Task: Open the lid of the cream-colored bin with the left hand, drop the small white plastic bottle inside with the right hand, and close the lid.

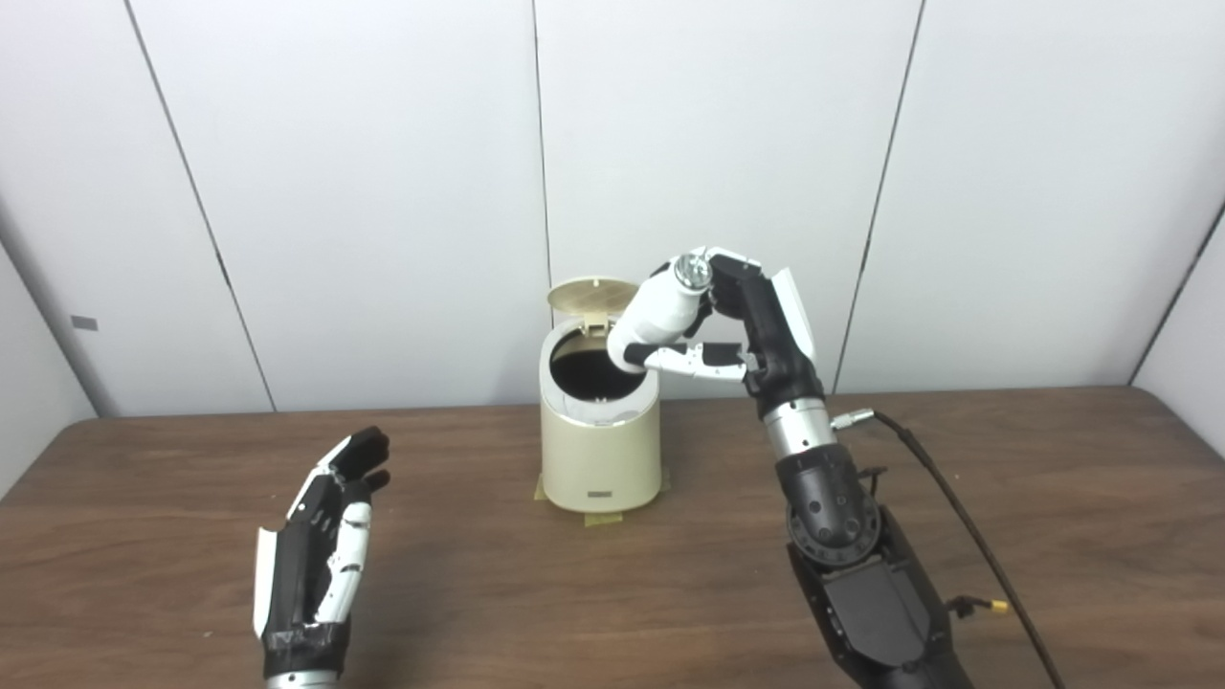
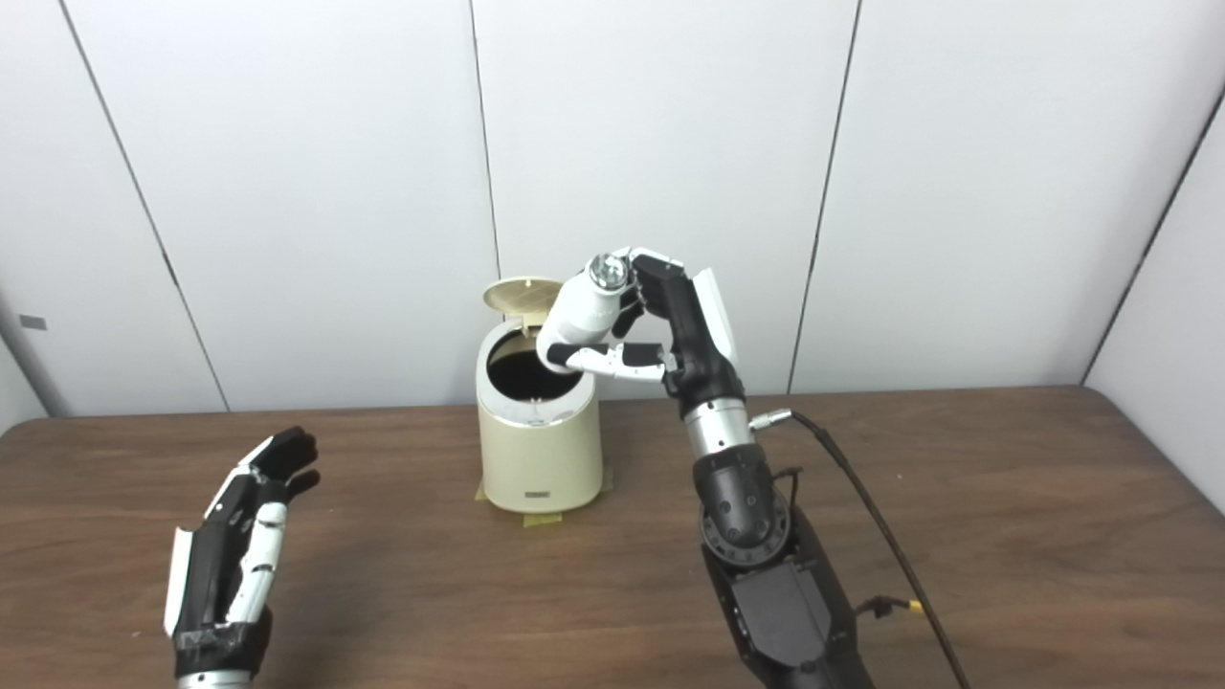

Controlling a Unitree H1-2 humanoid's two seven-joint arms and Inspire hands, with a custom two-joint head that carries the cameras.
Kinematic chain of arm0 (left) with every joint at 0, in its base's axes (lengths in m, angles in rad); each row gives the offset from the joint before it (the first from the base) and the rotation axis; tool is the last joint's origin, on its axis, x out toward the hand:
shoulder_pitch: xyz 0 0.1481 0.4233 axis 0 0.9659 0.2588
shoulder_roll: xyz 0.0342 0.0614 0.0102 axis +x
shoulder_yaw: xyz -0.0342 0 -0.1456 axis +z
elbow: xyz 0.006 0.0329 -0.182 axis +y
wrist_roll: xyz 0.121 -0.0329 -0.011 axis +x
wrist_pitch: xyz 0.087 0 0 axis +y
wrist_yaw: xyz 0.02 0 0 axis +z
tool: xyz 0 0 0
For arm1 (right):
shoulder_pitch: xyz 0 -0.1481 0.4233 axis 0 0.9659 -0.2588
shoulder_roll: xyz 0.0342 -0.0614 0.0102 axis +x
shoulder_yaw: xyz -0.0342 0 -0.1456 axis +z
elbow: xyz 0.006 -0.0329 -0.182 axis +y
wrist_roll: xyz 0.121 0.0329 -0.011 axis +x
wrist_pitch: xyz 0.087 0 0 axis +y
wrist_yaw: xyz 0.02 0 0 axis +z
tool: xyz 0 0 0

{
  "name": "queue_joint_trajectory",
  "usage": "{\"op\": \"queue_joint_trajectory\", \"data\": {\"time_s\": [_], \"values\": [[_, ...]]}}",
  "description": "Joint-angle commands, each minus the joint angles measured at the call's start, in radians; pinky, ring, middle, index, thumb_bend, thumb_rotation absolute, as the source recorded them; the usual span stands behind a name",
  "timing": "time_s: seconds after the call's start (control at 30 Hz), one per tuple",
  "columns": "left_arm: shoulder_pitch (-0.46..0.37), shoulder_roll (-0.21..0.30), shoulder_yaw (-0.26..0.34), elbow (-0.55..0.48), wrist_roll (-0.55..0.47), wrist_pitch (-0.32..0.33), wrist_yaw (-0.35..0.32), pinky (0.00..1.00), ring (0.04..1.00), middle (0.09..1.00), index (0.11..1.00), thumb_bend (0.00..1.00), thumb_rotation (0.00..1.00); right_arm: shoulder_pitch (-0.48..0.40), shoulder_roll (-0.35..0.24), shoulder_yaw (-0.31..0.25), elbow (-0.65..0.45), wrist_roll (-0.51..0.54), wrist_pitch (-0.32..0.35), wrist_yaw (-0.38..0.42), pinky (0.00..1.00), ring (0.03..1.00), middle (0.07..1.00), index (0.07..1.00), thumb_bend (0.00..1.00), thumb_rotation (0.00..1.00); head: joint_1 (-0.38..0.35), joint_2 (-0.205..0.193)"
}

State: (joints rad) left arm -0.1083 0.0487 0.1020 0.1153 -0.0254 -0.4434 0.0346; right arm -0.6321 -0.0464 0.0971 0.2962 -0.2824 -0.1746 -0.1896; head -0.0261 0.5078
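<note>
The cream-colored bin (image 1: pixel 600 455) stands on the wooden table at centre, near the back wall. Its round lid (image 1: pixel 591 295) is raised upright behind the dark opening (image 1: pixel 595 374). My right hand (image 1: pixel 742 321) is shut on the small white plastic bottle (image 1: pixel 658 311) and holds it tilted, base down, just above the right rim of the opening. My left hand (image 1: pixel 325 541) is open and empty, low over the table well to the left of the bin. The same scene shows in the right eye view, with the bottle (image 2: pixel 582 308) over the bin (image 2: pixel 539 450).
Tape patches (image 1: pixel 601 518) hold the bin's base to the table (image 1: pixel 191 478). A black cable (image 1: pixel 967 522) runs from my right wrist across the table to the front right. White wall panels stand close behind the bin.
</note>
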Motion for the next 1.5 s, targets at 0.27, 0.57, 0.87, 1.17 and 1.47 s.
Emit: {"op": "queue_joint_trajectory", "data": {"time_s": [0.27, 0.57, 0.87, 1.17, 1.47], "values": [[0.076, -0.032, -0.027, 0.036, 0.038, 0.000, 0.018, 0.79, 0.827, 0.817, 0.818, 0.21, 0.65, -0.100, 0.011, 0.012, 0.059, -0.030, -0.076, -0.017, 0.34, 0.410, 0.474, 0.522, 0.52, 0.00, 0.008, 0.009], [0.078, -0.041, -0.036, 0.028, 0.055, 0.000, 0.036, 0.79, 0.827, 0.812, 0.813, 0.20, 0.65, -0.134, 0.015, 0.026, 0.184, -0.100, -0.177, -0.102, 0.33, 0.413, 0.483, 0.506, 0.52, 0.00, 0.016, 0.013], [0.081, -0.051, -0.045, 0.021, 0.092, 0.000, 0.067, 0.78, 0.810, 0.803, 0.798, 0.21, 0.68, -0.164, 0.027, 0.031, 0.282, -0.136, -0.228, -0.175, 0.32, 0.410, 0.481, 0.507, 0.52, 0.00, 0.026, 0.018], [0.092, -0.055, -0.055, -0.004, 0.117, 0.014, 0.082, 0.76, 0.808, 0.799, 0.798, 0.20, 0.68, -0.192, 0.002, 0.112, 0.423, -0.169, -0.295, -0.362, 0.33, 0.411, 0.481, 0.511, 0.52, 0.00, 0.033, 0.025], [0.095, -0.050, -0.062, -0.015, 0.101, 0.030, 0.075, 0.78, 0.821, 0.808, 0.805, 0.22, 0.68, -0.197, -0.024, 0.210, 0.471, -0.200, -0.295, -0.451, 0.32, 0.399, 0.515, 0.498, 0.52, 0.00, 0.036, 0.027]]}}
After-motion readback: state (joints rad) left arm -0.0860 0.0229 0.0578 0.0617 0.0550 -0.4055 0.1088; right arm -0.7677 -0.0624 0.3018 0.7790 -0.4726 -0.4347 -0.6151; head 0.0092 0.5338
